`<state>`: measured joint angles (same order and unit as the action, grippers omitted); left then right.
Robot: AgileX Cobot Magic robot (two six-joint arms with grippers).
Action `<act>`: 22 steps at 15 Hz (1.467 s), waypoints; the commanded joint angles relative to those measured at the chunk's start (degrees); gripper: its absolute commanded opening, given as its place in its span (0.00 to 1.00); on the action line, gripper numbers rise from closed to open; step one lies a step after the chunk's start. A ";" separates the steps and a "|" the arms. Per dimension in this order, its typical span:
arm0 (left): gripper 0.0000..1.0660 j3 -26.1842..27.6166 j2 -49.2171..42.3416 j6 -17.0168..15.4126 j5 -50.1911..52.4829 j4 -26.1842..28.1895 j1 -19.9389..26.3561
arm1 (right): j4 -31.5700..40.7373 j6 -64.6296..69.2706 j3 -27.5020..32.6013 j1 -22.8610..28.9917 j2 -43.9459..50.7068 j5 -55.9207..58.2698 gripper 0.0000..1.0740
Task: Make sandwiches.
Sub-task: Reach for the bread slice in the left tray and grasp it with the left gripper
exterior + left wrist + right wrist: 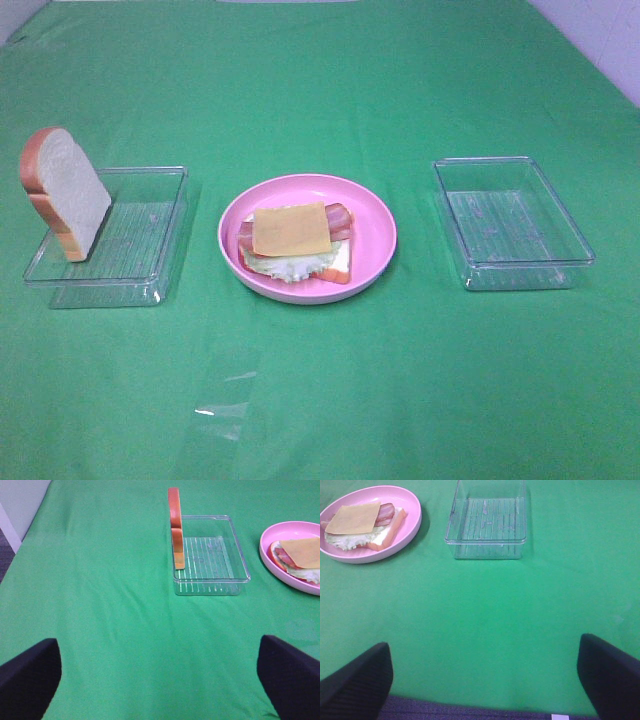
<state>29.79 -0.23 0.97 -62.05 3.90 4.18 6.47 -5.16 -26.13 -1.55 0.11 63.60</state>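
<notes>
An open sandwich lies on the round pink plate at the middle: a bread slice at the bottom, then lettuce, bacon strips and a square cheese slice on top. It also shows in the left wrist view and the right wrist view. White bread with orange crust stands on edge at the left side of the left clear tray, seen edge-on in the left wrist view. My left gripper and right gripper are open, empty, and well short of the trays.
An empty clear tray stands right of the plate, also in the right wrist view. A green cloth covers the table. The cloth's near edge shows in the right wrist view. Neither arm shows in the high view.
</notes>
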 commanded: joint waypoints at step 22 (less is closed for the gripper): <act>0.92 27.50 58.79 2.52 -12.15 -0.57 0.00 | 0.92 0.29 0.17 0.06 1.89 -0.06 0.89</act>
<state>56.84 57.75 3.50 -69.79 3.61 4.18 7.33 -5.10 -26.07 -1.55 0.11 63.60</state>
